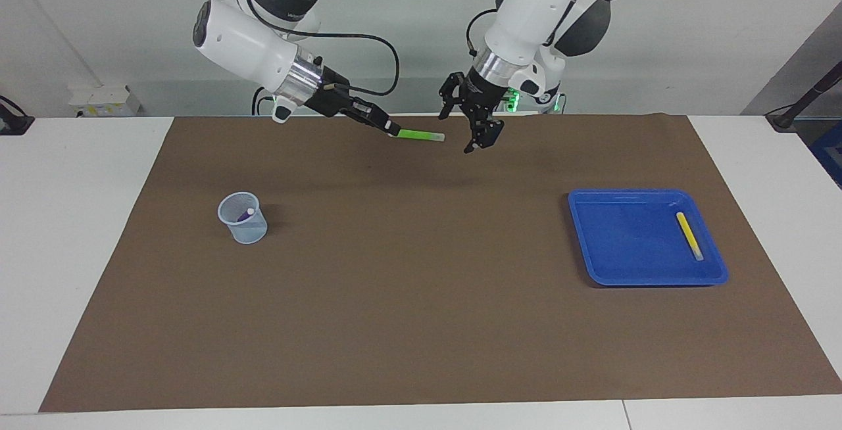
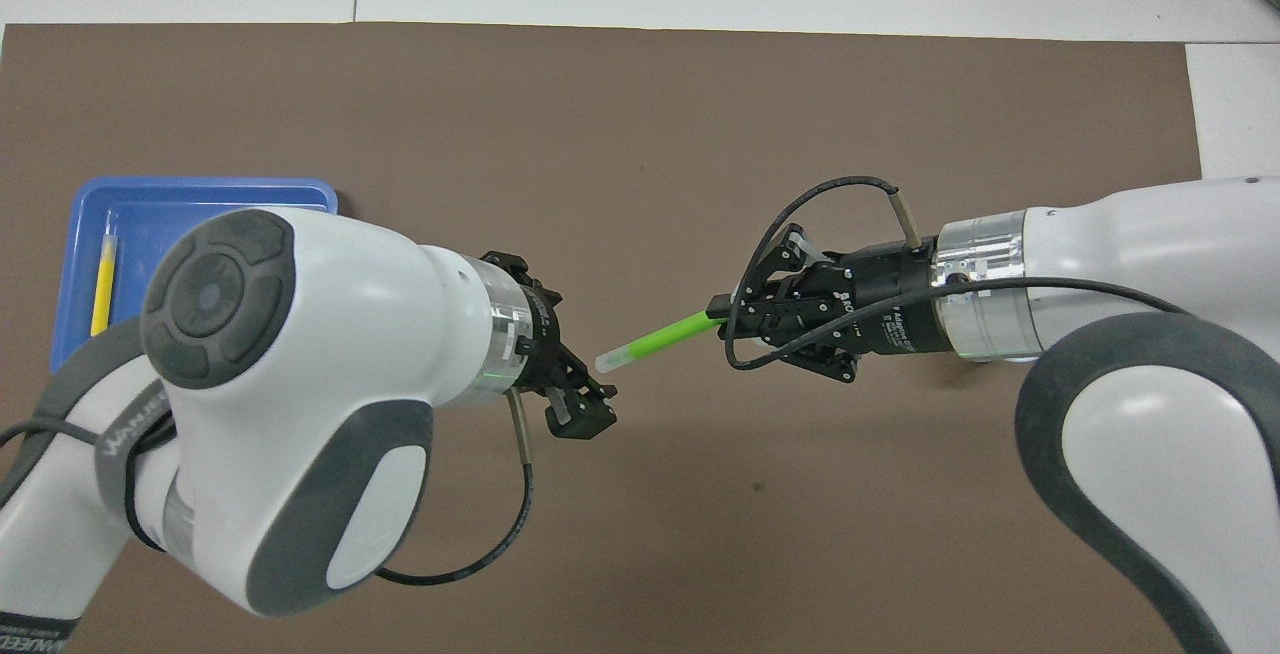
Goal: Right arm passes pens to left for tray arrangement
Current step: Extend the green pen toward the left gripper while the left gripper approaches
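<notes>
My right gripper [image 1: 393, 131] [image 2: 722, 312] is shut on one end of the green pen [image 1: 421, 135] [image 2: 655, 339], held level in the air over the middle of the mat, pale cap end pointing at the left arm. My left gripper [image 1: 464, 129] [image 2: 580, 369] hangs open right at that cap end, its fingers not closed on it. The yellow pen [image 1: 689, 235] [image 2: 103, 279] lies in the blue tray [image 1: 625, 246] [image 2: 200, 194] along the side toward the left arm's end. The purple pen [image 1: 245, 215] stands in a small mesh cup.
The pale-blue mesh cup [image 1: 245, 226] stands on the brown mat [image 1: 421, 298] toward the right arm's end of the table; the right arm hides it in the overhead view. White tabletop [image 1: 79, 219] frames the mat.
</notes>
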